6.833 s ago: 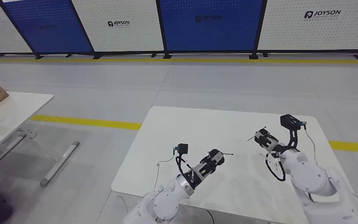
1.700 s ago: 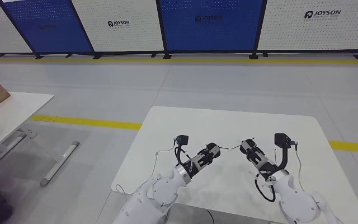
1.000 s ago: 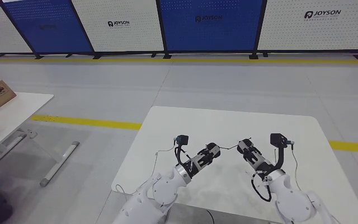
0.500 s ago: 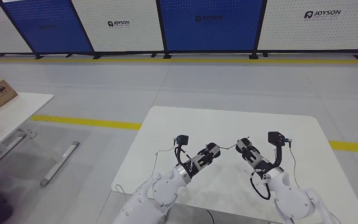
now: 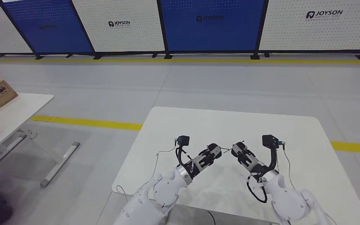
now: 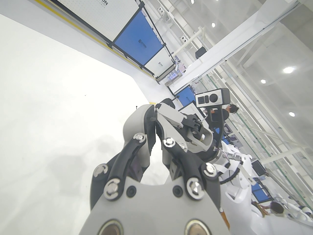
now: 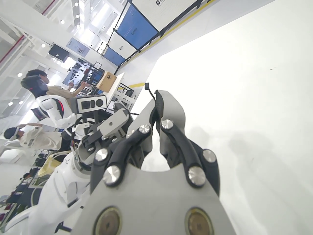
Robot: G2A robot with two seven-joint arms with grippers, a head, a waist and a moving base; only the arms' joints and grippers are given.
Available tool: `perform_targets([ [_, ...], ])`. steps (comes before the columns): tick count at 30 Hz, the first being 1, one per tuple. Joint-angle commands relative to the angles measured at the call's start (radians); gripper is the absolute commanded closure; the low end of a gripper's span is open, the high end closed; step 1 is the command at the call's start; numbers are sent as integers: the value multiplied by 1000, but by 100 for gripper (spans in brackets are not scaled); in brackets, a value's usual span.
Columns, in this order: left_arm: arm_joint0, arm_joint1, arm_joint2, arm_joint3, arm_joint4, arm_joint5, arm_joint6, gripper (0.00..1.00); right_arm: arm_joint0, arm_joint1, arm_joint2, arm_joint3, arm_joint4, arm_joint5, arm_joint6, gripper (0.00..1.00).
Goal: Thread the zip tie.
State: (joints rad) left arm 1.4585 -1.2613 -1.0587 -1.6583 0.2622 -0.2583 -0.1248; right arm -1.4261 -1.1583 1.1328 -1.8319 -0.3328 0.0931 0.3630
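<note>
Above the white table [image 5: 225, 121] my two grippers meet tip to tip. My left gripper [image 5: 215, 149] is shut on one end of a thin black zip tie [image 5: 225, 148], which spans the small gap to my right gripper [image 5: 235, 148]. In the right wrist view the right gripper [image 7: 156, 94] is shut on a second zip tie, whose square head [image 7: 147, 86] sticks out past the fingertips. The left gripper [image 7: 121, 117] lies close beside it. In the left wrist view the left gripper [image 6: 154, 110] is shut, with the right gripper [image 6: 171, 114] just behind its tips.
The table's near edge lies under both forearms, and bare table stretches away behind the grippers. A second white table [image 5: 22, 107] with a cardboard box [image 5: 5, 90] stands off to the left. Blue and white panels [image 5: 211, 25] line the back.
My right gripper has moved left towards the left gripper, closing the gap until the tips nearly touch. The left arm has stayed where it was.
</note>
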Motion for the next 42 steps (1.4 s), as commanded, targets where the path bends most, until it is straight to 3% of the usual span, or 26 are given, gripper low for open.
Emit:
perform_targets([
  [1,0,0,0,0,0,0,0,100,-3,-2,2,6,23,-23,-16,100],
  [5,0,0,0,0,0,0,0,100,-21,-6,11,9,51,-61,-69,100],
  [13,0,0,0,0,0,0,0,100,-47,-5,53,8,27,-50,-119,100],
  [42,0,0,0,0,0,0,0,100,-74,-18,61,-6,13,-64,-121,100],
])
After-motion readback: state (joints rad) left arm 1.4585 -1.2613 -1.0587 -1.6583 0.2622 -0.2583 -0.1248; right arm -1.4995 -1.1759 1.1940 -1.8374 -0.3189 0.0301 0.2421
